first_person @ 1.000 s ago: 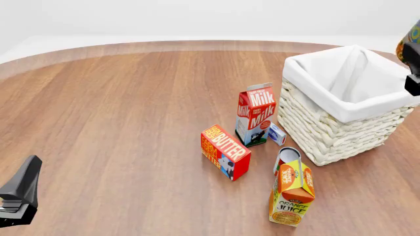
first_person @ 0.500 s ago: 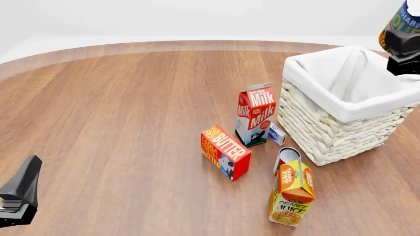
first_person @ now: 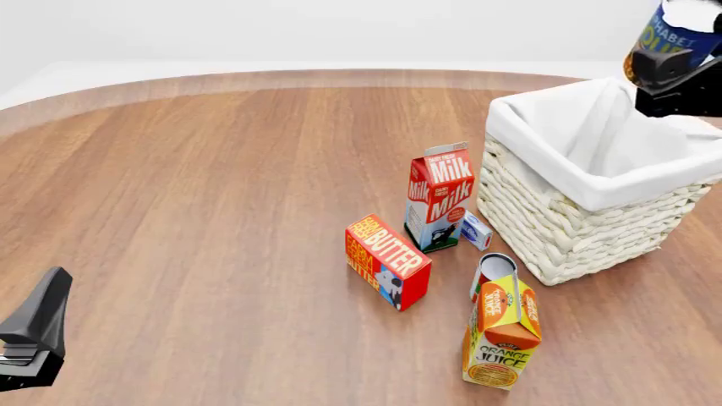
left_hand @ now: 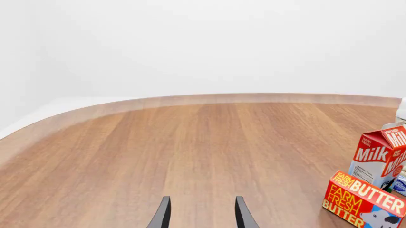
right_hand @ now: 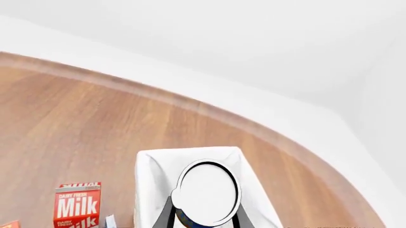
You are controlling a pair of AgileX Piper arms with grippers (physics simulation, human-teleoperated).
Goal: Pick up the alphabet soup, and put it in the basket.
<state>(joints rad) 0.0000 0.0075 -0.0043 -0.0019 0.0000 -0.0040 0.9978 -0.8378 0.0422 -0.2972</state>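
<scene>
Your front view looks forward and down across the surface (first_person: 203,169) from behind the arms. Your left wrist view sits low, facing along it. Your right wrist view looks down from high above. All three share the milk carton (first_person: 438,196).

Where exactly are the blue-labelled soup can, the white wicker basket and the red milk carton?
Blue-labelled soup can (first_person: 675,35), front view, on its blue label.
White woven wicker basket (first_person: 564,224), front view, on its woven front wall.
Red milk carton (first_person: 439,196), front view, on its printed front face.
</scene>
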